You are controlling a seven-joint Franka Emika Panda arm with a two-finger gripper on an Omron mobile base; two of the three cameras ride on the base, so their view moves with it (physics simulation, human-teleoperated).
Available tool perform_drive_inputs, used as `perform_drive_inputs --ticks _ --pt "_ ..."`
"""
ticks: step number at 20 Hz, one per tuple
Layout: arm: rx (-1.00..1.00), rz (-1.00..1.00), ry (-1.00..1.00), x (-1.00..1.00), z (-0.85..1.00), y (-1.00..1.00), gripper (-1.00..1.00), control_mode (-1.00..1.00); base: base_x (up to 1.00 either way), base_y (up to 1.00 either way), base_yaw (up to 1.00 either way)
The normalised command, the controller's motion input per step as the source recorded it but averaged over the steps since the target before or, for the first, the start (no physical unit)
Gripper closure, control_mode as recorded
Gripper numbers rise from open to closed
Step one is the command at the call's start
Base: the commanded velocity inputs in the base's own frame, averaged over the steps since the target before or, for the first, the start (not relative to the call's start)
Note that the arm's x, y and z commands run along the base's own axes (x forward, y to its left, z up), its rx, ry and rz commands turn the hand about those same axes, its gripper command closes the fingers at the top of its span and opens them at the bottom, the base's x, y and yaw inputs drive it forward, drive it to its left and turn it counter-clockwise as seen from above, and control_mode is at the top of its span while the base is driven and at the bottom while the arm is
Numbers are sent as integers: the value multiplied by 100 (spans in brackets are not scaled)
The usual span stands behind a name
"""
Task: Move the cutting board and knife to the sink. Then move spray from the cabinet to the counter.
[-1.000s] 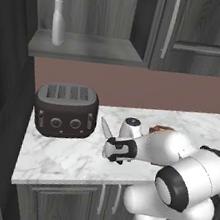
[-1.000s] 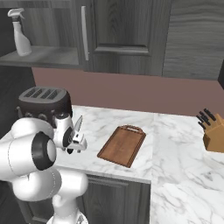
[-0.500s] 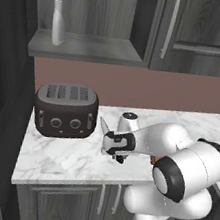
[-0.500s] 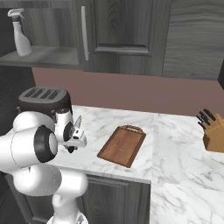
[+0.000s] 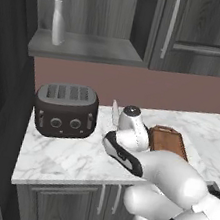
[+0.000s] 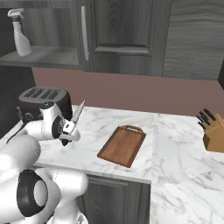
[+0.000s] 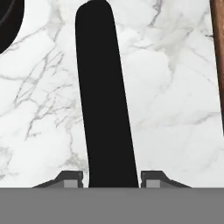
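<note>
While the gripper (image 6: 70, 130) is clamped on the knife (image 6: 77, 112), its black handle (image 7: 106, 100) runs between the two finger tips (image 7: 68, 178) and its silver blade points toward 12 o'clock above the counter (image 6: 175, 144); white marble with grey veining spreads under it; the cutting board (image 6: 122, 145) lies flat at 3 o'clock of the hand; a dark toaster (image 5: 65, 109) sits at 9 o'clock; the spray (image 6: 20, 37) stands upright on the grey shelf of the cabinet (image 6: 57, 55); a tan knife block (image 6: 213, 132) stands far at 3 o'clock; a dull pink wall (image 6: 140, 92) backs the worktop.
</note>
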Motion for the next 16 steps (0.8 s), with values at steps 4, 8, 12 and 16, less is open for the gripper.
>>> perform_drive_inputs --ticks 4,8,12,16 --pt "0 -29 -2 -82 88 0 100 -100 0 0 0" --pt "0 -30 0 -66 89 0 100 -100 0 0 0" --pt "0 -28 0 -77 92 0 100 -100 0 0 0" --pt "0 -18 -13 -38 82 1 100 -100 0 0 0"
